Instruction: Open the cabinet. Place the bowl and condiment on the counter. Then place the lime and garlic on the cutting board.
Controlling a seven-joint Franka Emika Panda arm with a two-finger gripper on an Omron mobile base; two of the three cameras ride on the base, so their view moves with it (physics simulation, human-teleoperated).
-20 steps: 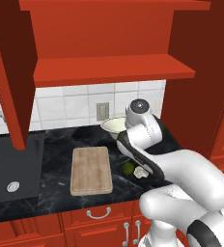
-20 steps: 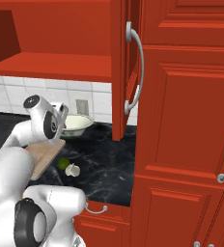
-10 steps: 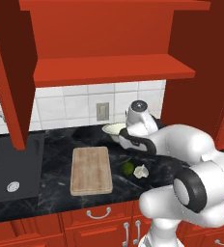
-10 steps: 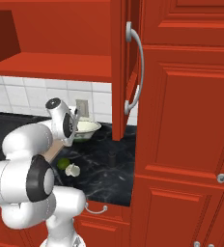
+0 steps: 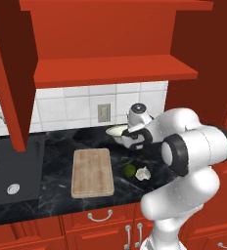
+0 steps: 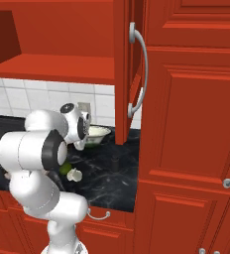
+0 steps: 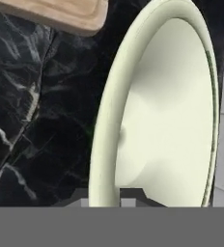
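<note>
Closest to me on the black marble counter, the lime and lumpy garlic sit beside the plain wooden cutting board. Further back, the gripper straddles the smooth cream bowl's rim; can't tell if it's clamped.

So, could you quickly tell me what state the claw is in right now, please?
Claw: right at the rim of the bowl on the counter; whether it is open or shut on the rim cannot be told.
</note>
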